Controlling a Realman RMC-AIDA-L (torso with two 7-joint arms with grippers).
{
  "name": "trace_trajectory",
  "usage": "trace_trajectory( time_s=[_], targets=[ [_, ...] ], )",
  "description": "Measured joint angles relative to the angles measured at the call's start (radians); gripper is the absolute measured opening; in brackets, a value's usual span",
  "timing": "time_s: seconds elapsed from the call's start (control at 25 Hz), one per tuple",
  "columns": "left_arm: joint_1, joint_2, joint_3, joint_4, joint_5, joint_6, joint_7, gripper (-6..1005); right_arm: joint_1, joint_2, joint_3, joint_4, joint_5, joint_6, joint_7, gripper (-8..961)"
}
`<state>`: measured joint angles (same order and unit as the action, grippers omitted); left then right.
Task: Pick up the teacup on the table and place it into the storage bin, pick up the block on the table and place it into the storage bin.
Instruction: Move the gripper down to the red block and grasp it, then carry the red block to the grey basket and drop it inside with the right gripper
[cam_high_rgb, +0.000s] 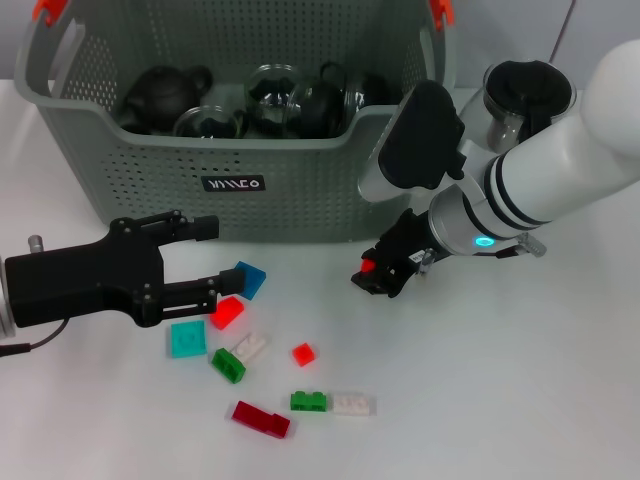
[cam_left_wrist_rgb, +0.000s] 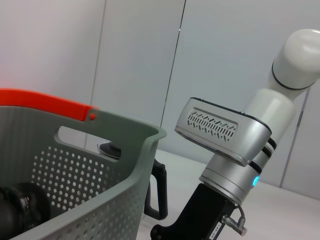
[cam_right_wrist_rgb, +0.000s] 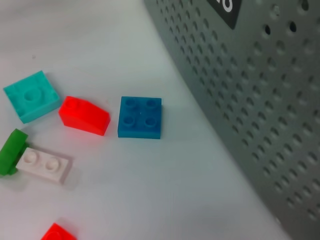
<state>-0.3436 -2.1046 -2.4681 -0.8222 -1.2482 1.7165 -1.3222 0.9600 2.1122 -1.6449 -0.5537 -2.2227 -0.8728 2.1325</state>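
I am running two arms over a white tabletop (cam_high_rgb: 520, 400). My left pincer (cam_high_rgb: 222, 268) reaches in well above the tabletop from the side, its black fingers spread apart with nothing held. Just past its fingertips lie a blue square plastic block (cam_high_rgb: 249, 280) and a red sloped plastic block (cam_high_rgb: 227, 313), the red one well below the lower finger. Beyond that pincer stands the large grey-green perforated plastic storage bin (cam_high_rgb: 300, 190), orange clips on its handles. Inside it I see dark teapots and glass teacups, so I judge the teacup step done; no teacup remains on the tabletop. The block step is left.

My right pincer (cam_high_rgb: 378, 277) hangs close to the tabletop beside the bin's front corner; I cannot tell how its fingers stand. Behind that arm sits a glass carafe with a black lid (cam_high_rgb: 520, 95).

Below the left pincer, scattered blocks crowd the pick: teal, green, white, red and dark red pieces lying near one another.
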Motion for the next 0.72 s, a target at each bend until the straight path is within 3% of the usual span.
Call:
trace_trajectory(
  time_s=[0.24,0.36,0.56,0.72],
  targets=[
    [0.000,-0.001,-0.011,0.001,0.000,0.000,0.000,768,-0.002,-0.003,0.005,0.000,0.000,0.000,0.001,308],
    [0.000,-0.001,-0.013,0.002,0.000,0.000,-0.001,768,-0.001,-0.003,0.004,-0.002,0.000,-0.003,0.001,175],
    [0.000,-0.002,-0.014,0.002,0.000,0.000,-0.003,768,-0.009,-0.008,0.017,-0.034,0.000,-0.037,0.003,176],
    [0.000,0.000,-0.014,0.002,0.001,0.005,-0.006,768,-0.050,-0.015,0.059,-0.137,-0.004,-0.138,-0.004,176]
  ],
)
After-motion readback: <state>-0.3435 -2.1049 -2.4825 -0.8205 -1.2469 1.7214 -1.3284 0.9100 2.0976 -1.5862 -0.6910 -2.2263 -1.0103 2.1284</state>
